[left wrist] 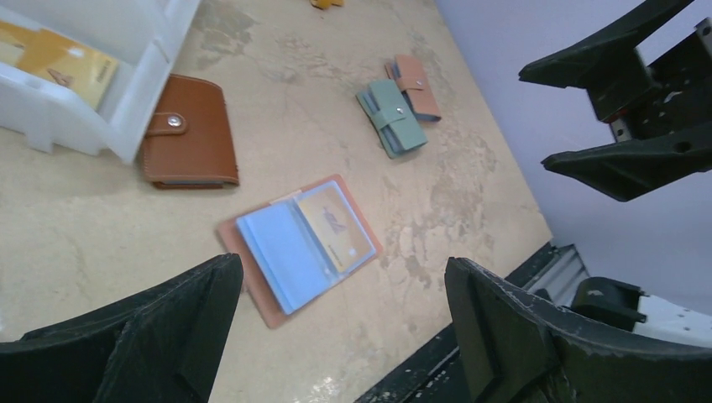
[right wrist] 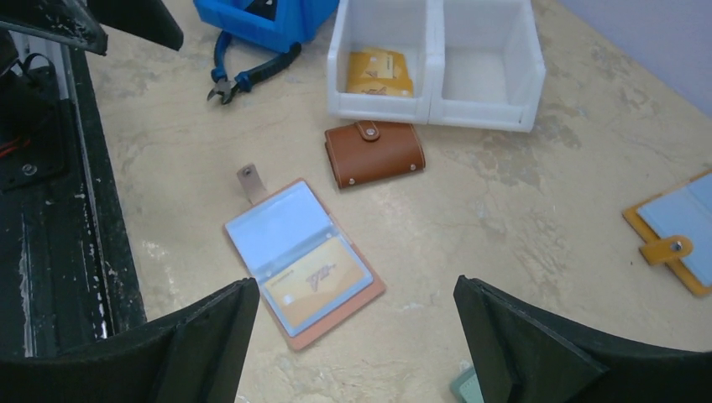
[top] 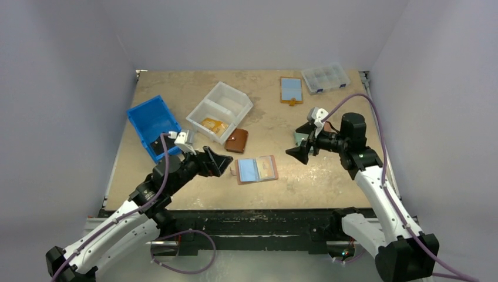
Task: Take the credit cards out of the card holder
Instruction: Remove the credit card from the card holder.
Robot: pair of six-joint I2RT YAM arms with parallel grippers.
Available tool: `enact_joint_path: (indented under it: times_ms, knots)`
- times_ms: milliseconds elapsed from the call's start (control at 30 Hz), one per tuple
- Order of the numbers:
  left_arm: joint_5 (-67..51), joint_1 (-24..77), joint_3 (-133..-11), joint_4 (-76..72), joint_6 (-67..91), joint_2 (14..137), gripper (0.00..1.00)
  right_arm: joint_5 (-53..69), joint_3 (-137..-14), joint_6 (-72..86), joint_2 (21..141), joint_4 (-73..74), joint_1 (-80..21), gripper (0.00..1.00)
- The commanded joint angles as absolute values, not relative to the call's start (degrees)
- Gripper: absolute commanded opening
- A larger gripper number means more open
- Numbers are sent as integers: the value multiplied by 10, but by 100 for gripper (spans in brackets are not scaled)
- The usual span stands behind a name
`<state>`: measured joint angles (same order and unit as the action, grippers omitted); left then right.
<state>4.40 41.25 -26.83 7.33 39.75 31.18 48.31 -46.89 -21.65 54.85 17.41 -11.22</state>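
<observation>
Evidently the card holder (top: 257, 170) is lying open on the bench (top: 329, 173) between the arms, with an orange credit card (top: 247, 170) sitting in its sleeve; the left claw (top: 222, 163) and right claw (top: 299, 154) are hovering wide and empty; extraction looks not yet begun; next, one claw is likely needing to pin the holder while the other pinches a card edge.

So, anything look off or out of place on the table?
Nothing spilled or damaged. One stray: blue-handled pliers lie loose on the table beside the blue plastic bin, unrelated to this task. The open salmon-pink card holder lies flat but askew to the table edge, an orange card in one pocket.
</observation>
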Motion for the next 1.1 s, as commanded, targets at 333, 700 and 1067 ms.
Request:
enact_joint_path:
  times_ms: [333, 700, 1067]
  knots:
    - [-86, 411, -251, -144, 504, 490, 91, 540, -342, -12, 554, -87, -71, 93]
    - [15, 479, -325, -119, 465, 646, 81, 511, -358, 94, 686, -108, -116, 73]
    - [96, 523, -304, -207, 494, 741, 60, 497, -393, 154, 827, -90, -137, 34]
